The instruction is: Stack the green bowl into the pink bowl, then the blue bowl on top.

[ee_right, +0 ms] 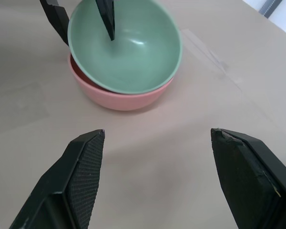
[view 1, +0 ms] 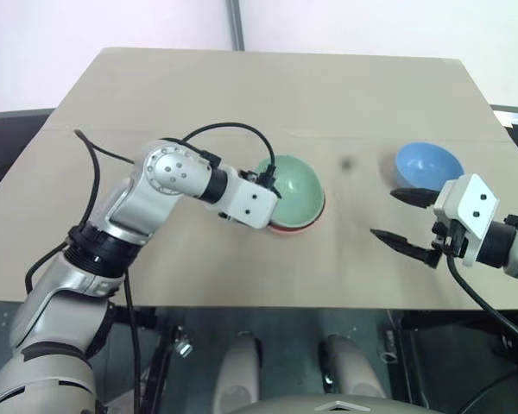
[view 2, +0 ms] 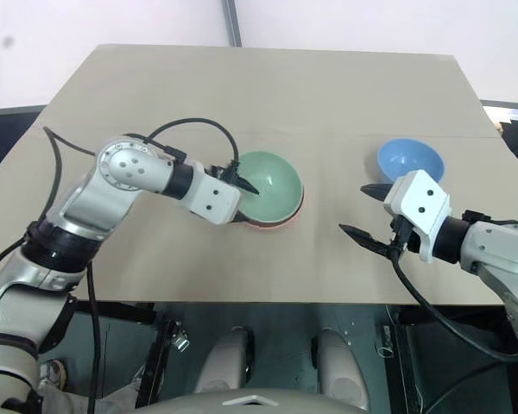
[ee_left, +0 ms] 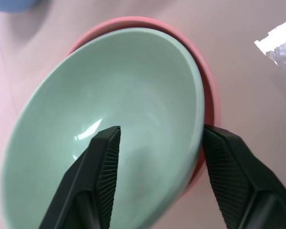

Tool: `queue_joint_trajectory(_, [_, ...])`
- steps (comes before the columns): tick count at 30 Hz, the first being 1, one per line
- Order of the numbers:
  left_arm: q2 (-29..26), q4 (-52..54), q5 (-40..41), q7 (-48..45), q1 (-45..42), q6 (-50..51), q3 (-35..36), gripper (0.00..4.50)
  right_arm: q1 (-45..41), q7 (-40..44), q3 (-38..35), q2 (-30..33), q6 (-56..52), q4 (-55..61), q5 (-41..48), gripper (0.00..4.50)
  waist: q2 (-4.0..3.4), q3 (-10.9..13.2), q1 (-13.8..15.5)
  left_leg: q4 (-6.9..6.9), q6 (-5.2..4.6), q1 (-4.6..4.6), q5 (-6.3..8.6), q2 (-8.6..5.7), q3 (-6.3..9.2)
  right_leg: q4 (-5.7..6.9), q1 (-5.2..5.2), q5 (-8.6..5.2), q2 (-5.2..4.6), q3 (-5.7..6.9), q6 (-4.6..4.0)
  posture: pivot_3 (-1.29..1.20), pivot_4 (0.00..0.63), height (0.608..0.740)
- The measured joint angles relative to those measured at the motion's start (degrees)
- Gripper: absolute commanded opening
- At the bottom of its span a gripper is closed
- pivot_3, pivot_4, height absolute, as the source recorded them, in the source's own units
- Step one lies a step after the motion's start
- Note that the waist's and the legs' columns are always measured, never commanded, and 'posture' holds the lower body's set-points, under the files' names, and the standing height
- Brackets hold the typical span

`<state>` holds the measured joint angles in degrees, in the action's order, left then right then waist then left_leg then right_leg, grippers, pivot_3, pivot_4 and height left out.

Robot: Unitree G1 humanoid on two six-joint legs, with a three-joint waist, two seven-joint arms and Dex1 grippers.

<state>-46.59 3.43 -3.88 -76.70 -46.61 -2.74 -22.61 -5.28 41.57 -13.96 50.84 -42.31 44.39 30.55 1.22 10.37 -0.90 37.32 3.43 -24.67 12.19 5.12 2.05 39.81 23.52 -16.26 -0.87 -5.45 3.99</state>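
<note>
From my head, my left claw (view 2: 242, 185) angles down across the green bowl (view 2: 272, 185), which is tilted in the pink bowl (view 2: 276, 222) mid-table, blue bowl (view 2: 409, 159) apart by my open right claw (view 2: 366, 212); my left wrist shows fingers (ee_left: 102, 167) parted astride the green rim.

Both hands open: left hand (ee_left: 157, 157), right hand (ee_right: 155, 164).

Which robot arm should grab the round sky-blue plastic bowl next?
Probably the right. The right gripper hangs open just beside the blue bowl, while the left gripper is open astride the green bowl's rim.
</note>
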Motion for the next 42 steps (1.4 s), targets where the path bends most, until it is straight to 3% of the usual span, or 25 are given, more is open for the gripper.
queue_joint_trajectory(3, [-1.2, 2.91, 5.52, -1.42, 0.53, 6.25, 4.03, 2.5, -0.79, -0.83, 0.72, 0.08, 0.22, -1.95, -1.66, 3.89, 0.0, 0.0, -0.31, -0.01, 0.0, 0.04, 0.0, 0.01, 0.01, 0.04, 0.0, 0.0, 0.02, 0.0, 0.0, 0.0, 0.15, 0.74])
queue_joint_trajectory(8, [-3.48, 10.61, 17.8, 0.91, 2.86, 23.61, 16.38, 2.5, -10.33, -4.47, 8.89, -0.72, 3.01, -16.65, -10.69, 3.89, 0.0, 0.0, -1.38, 0.03, 0.0, 0.06, 0.0, 0.01, 0.02, 0.05, -0.03, -0.01, -0.01, 0.01, 0.02, 0.0, 0.15, 0.74])
queue_joint_trajectory(14, [-4.85, 23.57, 24.39, 10.09, 19.69, 34.83, 29.03, 2.5, -26.58, -5.7, 20.46, -5.62, 11.93, -45.71, -23.41, 3.89, -0.07, 0.03, -2.5, -0.05, 0.0, 0.06, 0.0, 0.01, -0.02, 0.01, 0.02, -0.01, -0.02, -0.03, 0.01, 0.0, 0.15, 0.74])
queue_joint_trajectory(17, [-2.84, 28.52, 25.8, 16.08, 21.63, 38.35, 31.38, 2.5, -30.35, -4.27, 24.4, -7.34, 14.44, -55.87, -27.3, 3.89, -0.05, 0.03, -1.58, -0.05, 0.0, 0.02, 0.0, 0.0, 0.01, 0.0, 0.02, -0.01, -0.02, 0.02, 0.0, 0.0, 0.15, 0.74])
queue_joint_trajectory(23, [-2.45, 34.77, 27.88, 23.87, 26.99, 42.73, 35.7, 2.56, -35.3, 0.14, 27.61, -9.04, 19.03, -66.51, -31.82, 1.14, -0.07, 0.04, -1.48, -0.07, 0.0, 0.07, 0.0, 0.0, -0.01, 0.01, 0.01, 0.0, -0.03, 0.0, 0.0, 0.0, 0.15, 0.74])
queue_joint_trajectory(25, [-2.39, 35.28, 28.85, 24.96, 29.67, 43.62, 36.9, 2.56, -35.72, 0.59, 27.33, -9.05, 20.22, -66.42, -32.71, 0.12, -0.07, 0.04, -1.53, -0.09, 0.0, 0.1, 0.0, 0.0, -0.02, 0.02, 0.0, 0.0, -0.03, -0.01, 0.0, 0.0, 0.15, 0.74])
queue_joint_trajectory(26, [-1.9, 35.49, 29.64, 25.59, 30.58, 43.92, 37.49, 2.56, -36.32, 0.8, 26.9, -8.7, 20.27, -65.77, -32.85, 0.05, -0.07, 0.04, -1.55, -0.09, 0.0, 0.12, 0.0, 0.0, -0.03, 0.02, 0.0, 0.0, -0.03, -0.02, 0.0, 0.0, 0.15, 0.74])
queue_joint_trajectory(31, [1.82, 34.57, 32.1, 26.62, 36.51, 39.34, 41.42, 2.56, -32.26, 6.6, 25.21, -8.49, 19.45, -52.14, -28.36, 0.05, -0.13, 0.07, -1.58, -0.19, 0.0, 0.09, 0.0, 0.01, -0.01, 0.01, 0.05, -0.01, -0.02, -0.01, 0.0, 0.0, 0.15, 0.74])
queue_joint_trajectory(36, [2.1, 30.06, 32.38, 24.79, 43.77, 34.06, 44.8, 2.56, -30.95, 12.64, 24.44, -10.63, 11.04, -26.8, -16.28, 0.05, -0.19, 0.11, -1.47, -0.2, 0.0, 0.1, 0.0, 0.01, 0.01, 0.01, 0.04, -0.01, -0.03, 0.02, -0.01, 0.0, 0.15, 0.74])
queue_joint_trajectory(42, [1.48, 26.71, 33.35, 23.21, 46.97, 32.33, 46.36, 2.56, -32.47, 11.83, 32.58, -16.76, 7.73, -20.91, -16.08, 0.05, -0.06, 0.03, -1.2, -0.12, 0.0, 0.1, 0.0, 0.01, 0.02, 0.03, 0.01, -0.01, -0.04, 0.06, 0.0, 0.0, 0.15, 0.74])
